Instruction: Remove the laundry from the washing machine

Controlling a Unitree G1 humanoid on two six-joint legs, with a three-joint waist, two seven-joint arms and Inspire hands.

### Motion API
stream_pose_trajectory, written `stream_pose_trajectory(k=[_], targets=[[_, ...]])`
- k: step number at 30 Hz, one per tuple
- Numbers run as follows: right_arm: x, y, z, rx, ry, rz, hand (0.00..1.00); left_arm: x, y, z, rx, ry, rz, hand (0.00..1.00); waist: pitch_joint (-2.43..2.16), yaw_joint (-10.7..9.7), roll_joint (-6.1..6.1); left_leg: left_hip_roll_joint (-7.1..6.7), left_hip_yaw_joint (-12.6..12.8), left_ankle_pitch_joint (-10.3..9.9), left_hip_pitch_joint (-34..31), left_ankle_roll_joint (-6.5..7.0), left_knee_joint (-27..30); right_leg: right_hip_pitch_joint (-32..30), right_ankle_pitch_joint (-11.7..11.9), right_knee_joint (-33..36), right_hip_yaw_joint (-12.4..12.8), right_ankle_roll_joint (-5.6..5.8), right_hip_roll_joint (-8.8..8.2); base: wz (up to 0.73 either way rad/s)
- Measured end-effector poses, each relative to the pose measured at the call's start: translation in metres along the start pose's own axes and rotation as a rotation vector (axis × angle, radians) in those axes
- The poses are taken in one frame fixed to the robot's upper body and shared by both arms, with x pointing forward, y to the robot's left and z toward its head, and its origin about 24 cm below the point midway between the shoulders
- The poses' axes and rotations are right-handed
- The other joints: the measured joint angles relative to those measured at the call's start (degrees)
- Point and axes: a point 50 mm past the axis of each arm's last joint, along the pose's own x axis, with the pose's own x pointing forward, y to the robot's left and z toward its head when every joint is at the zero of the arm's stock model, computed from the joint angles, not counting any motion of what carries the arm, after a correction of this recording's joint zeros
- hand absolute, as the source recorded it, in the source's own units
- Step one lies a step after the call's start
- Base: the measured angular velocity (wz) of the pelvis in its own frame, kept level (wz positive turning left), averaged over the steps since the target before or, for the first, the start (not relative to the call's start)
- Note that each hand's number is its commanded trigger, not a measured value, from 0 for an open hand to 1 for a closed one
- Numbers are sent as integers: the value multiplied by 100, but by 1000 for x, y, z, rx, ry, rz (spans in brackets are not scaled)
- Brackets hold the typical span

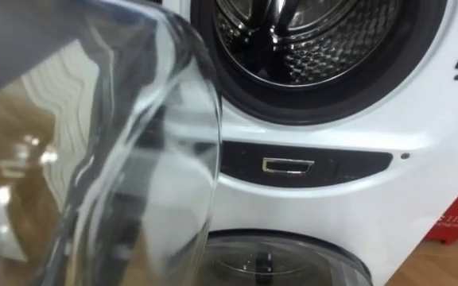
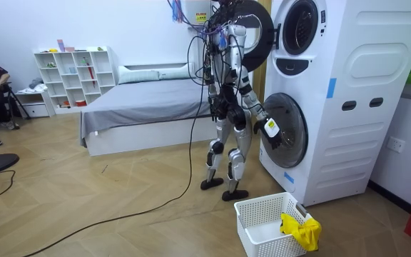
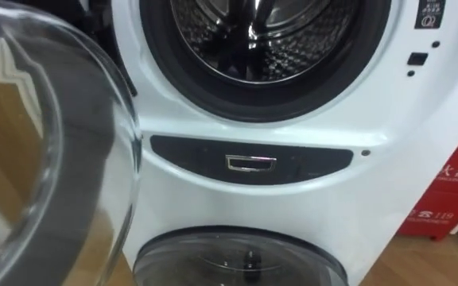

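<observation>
Below, yellow cloth in basket, well apart from robot hand.

White washer: upper door swung open to the left, steel drum exposed. Yellow cloth lies crumpled in white basket on the floor beside the washer.

place: home bedroom | evidence: bed, white shelf unit, stacked washing machine, wooden floor
</observation>
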Motion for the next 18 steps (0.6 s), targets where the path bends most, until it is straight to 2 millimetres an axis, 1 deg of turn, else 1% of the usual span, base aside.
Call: stream_pose_trajectory(k=[1,2,3,4,5,6,7,8,9,10,11,12,13,14,15,16,17,18], targets=[[0,1,-4,-8,18,8,0,0,1,-1,-4,11,3,0,-11,46,5,23,18,-45,8,-21,71,6,-41,48,-56,-24,25,-4],[0,1,-4,-18,26,8,0,0,1,-1,-4,14,5,0,-9,55,4,38,36,-87,-17,-31,151,-17,-83,114,-74,-40,44,-6],[0,1,-5,-46,32,12,0,0,0,-2,5,18,5,0,-4,65,1,91,43,-200,-67,-56,369,-95,-193,234,-74,-67,54,-5],[0,1,-5,-70,36,19,0,0,1,-3,11,21,8,0,-18,79,-8,141,38,-331,-170,-111,744,-151,-311,412,-74,-125,48,-5],[0,1,-5,-86,38,22,0,0,1,-4,11,22,11,0,-17,105,-25,169,37,-373,-309,-138,1055,-192,-360,519,-75,-148,45,-14],[0,1,-5,-116,40,22,0,0,2,-1,-3,17,16,0,-25,150,-68,226,5,-393,-720,-175,1940,-296,-416,699,-60,-183,19,-19],[0,-1,-5,-129,38,18,0,0,2,0,-5,12,16,0,-27,188,-68,282,-40,-358,-957,-193,2424,-348,-441,771,-61,-210,14,-34],[2,-4,-3,-144,39,7,0,0,1,2,-7,7,16,0,-22,227,-86,337,-209,-156,-1404,-218,3270,-425,-484,914,-76,-268,-1,-39],[3,-7,-1,-162,42,0,0,0,0,3,-11,12,13,0,-24,222,-92,391,-415,155,-1740,-203,3994,-435,-511,965,-149,-320,-6,-49],[4,-9,-2,-182,52,-5,0,0,-1,2,-12,19,11,0,-14,220,-45,499,-520,519,-1971,-186,4828,-415,-550,1011,-177,-400,38,-37],[4,-10,-3,-188,58,-6,0,0,-1,2,-12,19,12,0,-19,195,-23,555,-560,613,-2027,-214,5192,-410,-571,1038,-180,-434,50,-19],[3,-10,-6,-213,71,-4,0,0,1,5,-12,13,19,0,-12,151,-34,640,-663,728,-2016,-313,5688,-430,-567,1112,-186,-424,48,0],[3,-11,-7,-224,76,-4,0,1,1,8,-13,5,20,0,-8,131,-32,672,-728,769,-1957,-377,5797,-453,-567,1133,-187,-422,47,3],[3,-14,-8,-227,83,-12,0,1,2,14,-19,-10,22,0,-4,80,-27,706,-837,826,-1733,-466,5715,-529,-566,1183,-188,-421,56,0],[3,-16,-8,-220,84,-26,0,2,4,21,-30,-29,26,0,10,39,4,722,-936,814,-1450,-486,5434,-632,-564,1255,-209,-424,72,0],[4,-19,-6,-219,82,-36,0,3,7,29,-50,-54,31,0,11,46,20,713,-990,801,-1127,-495,5000,-803,-560,1357,-216,-429,83,0],[5,-20,-4,-226,76,-40,0,3,8,35,-63,-70,33,0,21,34,33,710,-1040,778,-1000,-508,4766,-900,-552,1416,-235,-431,83,7],[6,-23,0,-233,64,-53,0,4,9,48,-81,-111,34,0,26,11,70,688,-1083,663,-766,-618,4245,-1101,-490,1469,-306,-420,83,21]])
